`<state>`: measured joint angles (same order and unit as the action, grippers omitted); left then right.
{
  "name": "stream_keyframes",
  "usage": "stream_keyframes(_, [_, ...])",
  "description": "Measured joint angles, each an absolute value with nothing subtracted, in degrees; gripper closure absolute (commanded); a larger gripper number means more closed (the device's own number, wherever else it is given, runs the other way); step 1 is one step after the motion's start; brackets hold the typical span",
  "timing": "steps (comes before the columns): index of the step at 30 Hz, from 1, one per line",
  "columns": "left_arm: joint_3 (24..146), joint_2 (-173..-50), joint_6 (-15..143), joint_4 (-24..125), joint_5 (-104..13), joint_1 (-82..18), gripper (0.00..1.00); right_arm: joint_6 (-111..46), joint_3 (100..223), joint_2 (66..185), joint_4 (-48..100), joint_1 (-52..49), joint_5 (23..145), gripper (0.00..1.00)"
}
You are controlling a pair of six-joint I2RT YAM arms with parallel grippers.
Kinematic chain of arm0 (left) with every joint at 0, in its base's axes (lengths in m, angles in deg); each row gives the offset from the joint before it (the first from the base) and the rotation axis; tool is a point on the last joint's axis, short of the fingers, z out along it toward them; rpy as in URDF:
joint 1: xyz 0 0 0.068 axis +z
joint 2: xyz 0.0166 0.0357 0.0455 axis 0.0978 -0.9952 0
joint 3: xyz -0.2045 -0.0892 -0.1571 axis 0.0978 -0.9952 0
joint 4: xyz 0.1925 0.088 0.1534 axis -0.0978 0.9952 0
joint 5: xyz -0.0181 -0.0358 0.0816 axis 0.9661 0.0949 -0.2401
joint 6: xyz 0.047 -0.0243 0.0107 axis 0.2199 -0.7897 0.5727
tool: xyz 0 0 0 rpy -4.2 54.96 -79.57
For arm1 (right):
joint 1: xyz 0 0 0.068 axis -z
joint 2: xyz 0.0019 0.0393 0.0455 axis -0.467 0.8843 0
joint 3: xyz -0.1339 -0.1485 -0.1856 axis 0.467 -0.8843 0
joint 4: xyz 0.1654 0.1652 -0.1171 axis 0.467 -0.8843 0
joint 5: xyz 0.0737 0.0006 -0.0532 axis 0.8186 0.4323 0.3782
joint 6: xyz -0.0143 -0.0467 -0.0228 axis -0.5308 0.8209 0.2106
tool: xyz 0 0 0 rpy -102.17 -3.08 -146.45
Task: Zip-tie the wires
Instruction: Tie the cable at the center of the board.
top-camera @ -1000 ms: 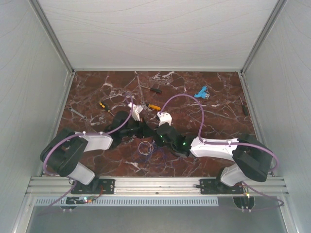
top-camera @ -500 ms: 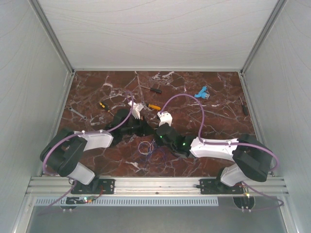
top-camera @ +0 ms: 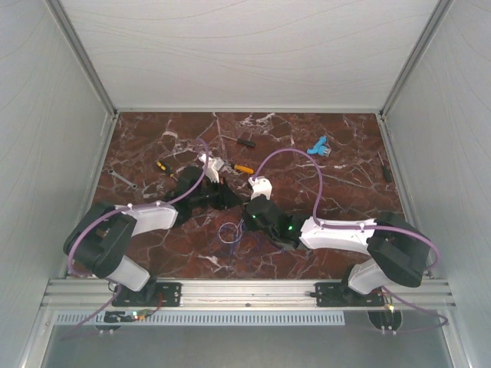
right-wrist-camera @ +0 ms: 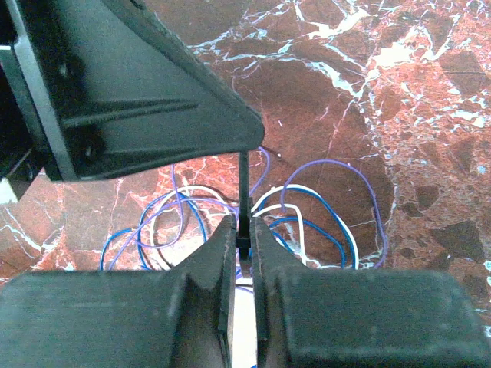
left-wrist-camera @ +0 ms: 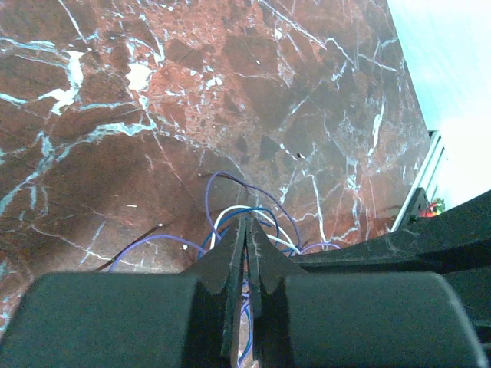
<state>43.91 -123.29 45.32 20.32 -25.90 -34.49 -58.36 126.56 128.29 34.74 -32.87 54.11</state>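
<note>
Wires [right-wrist-camera: 303, 218] lie in blue, purple and white loops on the marble counter [right-wrist-camera: 414, 92], in the lower middle of my right wrist view. Just in front of them, my right fingers [right-wrist-camera: 242, 234] are clenched on a thin black zip tie [right-wrist-camera: 243, 188]. It rises to the tip of my left fingers [left-wrist-camera: 245, 234], which are pressed tight together.

Loose thin blue-purple-white wires [right-wrist-camera: 301, 230] on tabletop [right-wrist-camera: 430, 115]; black zip tie [right-wrist-camera: 243, 192] upright.

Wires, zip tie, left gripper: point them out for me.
wires [right-wrist-camera: 331, 162], right wrist view, top of purple loop
zip tie [right-wrist-camera: 243, 192], right wrist view, middle of strip
left gripper [left-wrist-camera: 245, 224], left wrist view, between fingertips
</note>
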Motion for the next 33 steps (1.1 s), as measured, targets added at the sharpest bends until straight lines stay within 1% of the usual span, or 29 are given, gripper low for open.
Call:
stream_keyframes(16, [46.6,-126.1,46.5,23.0,-24.6,-31.5,1.0,-58.4,126.2,128.3,35.7,-32.9,53.9,1.0])
stream_keyframes(22, [48.5,-126.8,47.5,22.9,-26.6,-29.0,1.0,-58.6,125.2,128.3,35.3,-33.2,54.1,1.0])
stream_keyframes(33, [50.3,-128.4,48.8,23.4,-27.9,-27.7,1.0,-58.7,124.7,128.3,35.2,-33.3,54.2,1.0])
